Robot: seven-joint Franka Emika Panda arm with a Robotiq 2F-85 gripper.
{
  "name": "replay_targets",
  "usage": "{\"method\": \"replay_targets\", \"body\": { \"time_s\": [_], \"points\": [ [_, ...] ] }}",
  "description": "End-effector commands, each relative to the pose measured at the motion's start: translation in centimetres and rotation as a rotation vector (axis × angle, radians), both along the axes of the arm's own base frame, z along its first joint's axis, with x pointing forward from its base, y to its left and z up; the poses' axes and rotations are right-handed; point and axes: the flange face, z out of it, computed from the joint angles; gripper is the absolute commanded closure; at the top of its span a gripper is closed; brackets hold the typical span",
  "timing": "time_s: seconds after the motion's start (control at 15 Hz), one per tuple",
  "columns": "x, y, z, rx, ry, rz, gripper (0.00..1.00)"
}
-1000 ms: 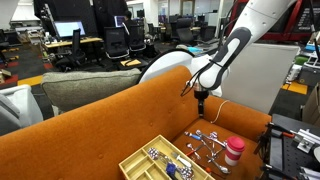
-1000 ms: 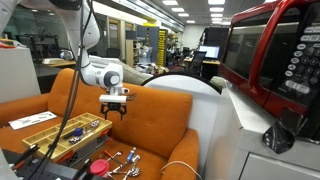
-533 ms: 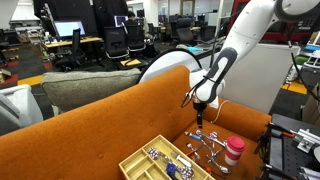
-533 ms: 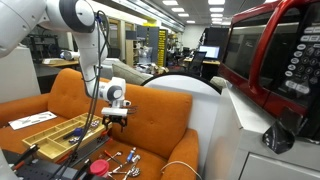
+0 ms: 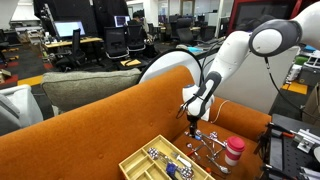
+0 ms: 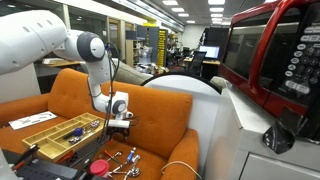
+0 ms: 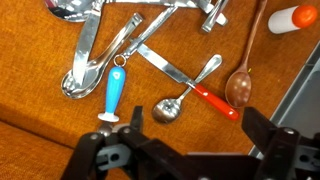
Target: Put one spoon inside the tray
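Several spoons and other cutlery lie in a loose pile on the orange couch seat (image 5: 208, 146) (image 6: 125, 160). In the wrist view a small steel spoon (image 7: 176, 104) lies just ahead of the jaws. A red-handled utensil (image 7: 216, 104) crosses it, and a brown wooden spoon (image 7: 240, 86) lies to its right. Large steel spoons (image 7: 80, 78) and a blue-handled utensil (image 7: 115, 92) lie to the left. My gripper (image 7: 195, 130) (image 5: 194, 122) (image 6: 120, 126) is open and empty, low over the pile. The pale yellow divided tray (image 5: 130, 156) (image 6: 40, 135) sits beside the pile and holds some cutlery.
A white cup with a red lid (image 5: 233, 150) (image 7: 300, 17) stands next to the pile. The couch back rises behind the seat (image 5: 110, 115). A red microwave (image 6: 275, 60) stands close to an exterior camera. Office desks and chairs fill the background.
My gripper has come down toward the cutlery pile on the seat. It stays open. The cutlery has not moved.
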Motion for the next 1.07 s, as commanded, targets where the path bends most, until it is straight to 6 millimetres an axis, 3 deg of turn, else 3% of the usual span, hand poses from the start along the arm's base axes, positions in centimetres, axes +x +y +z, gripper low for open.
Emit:
{"method": "replay_targets", "body": {
  "time_s": [0.0, 0.13, 0.4, 1.0],
  "points": [
    [0.5, -0.2, -0.8, -0.006, -0.003, -0.012, 0.0],
    [1.1, -0.5, -1.9, -0.011, -0.008, -0.025, 0.0],
    [1.3, -0.7, -2.1, -0.008, -0.009, -0.043, 0.0],
    [1.4, -3.1, -7.0, -0.104, 0.016, -0.179, 0.0]
  ]
}}
